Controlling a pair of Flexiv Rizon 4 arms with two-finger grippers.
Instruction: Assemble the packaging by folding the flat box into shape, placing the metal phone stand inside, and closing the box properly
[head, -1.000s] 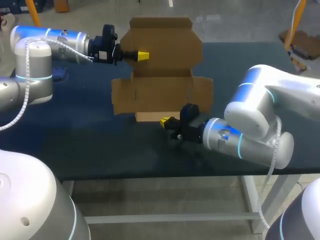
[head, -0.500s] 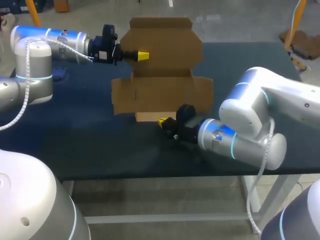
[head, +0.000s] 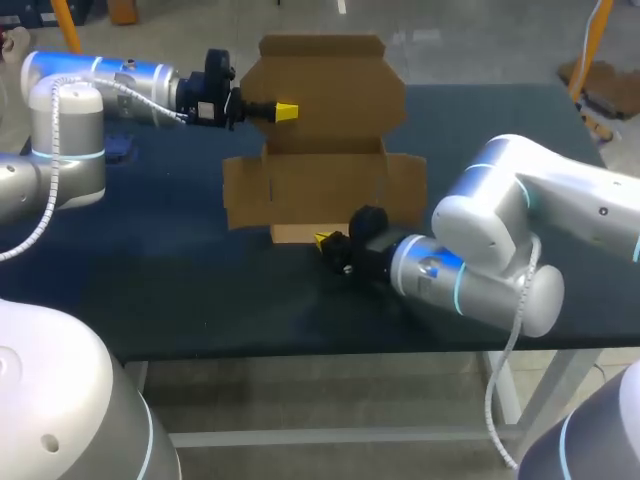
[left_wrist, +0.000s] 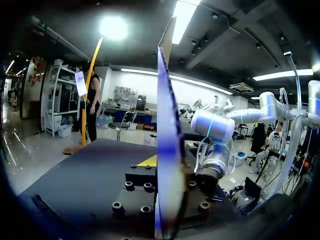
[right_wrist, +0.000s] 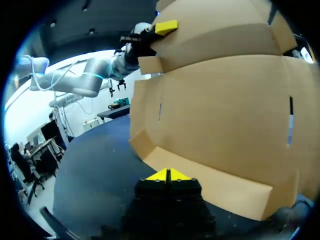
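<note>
— Where is the cardboard box?

— On the dark table, a little toward 12 o'clock from the middle. It is unfolded: side wings spread to 3 and 9 o'clock, a narrow front flap at 6 o'clock, and the big far panel at 12 o'clock.

— Is the far panel flat too?

— No, it is raised. From the left wrist it shows edge-on, running upright between the fingers' black mounts.

— So the left gripper has it?

— Yes. It comes in from 9 o'clock and is clamped on that panel's 9 o'clock edge. One yellow tip lies on the cardboard's near face. The right wrist view shows the same grip from the other side, at the far corner of the box.

— And the right gripper?

— Low at the 6 o'clock side, its arm coming in from 4 o'clock. Its two yellow tips are pressed together with nothing between them. They sit just beside the front flap's edge — whether they touch the flap, I cannot tell.

— What lies ahead of those tips?

— The flap first, then the box's broad middle sheet with its thin slots.
</note>
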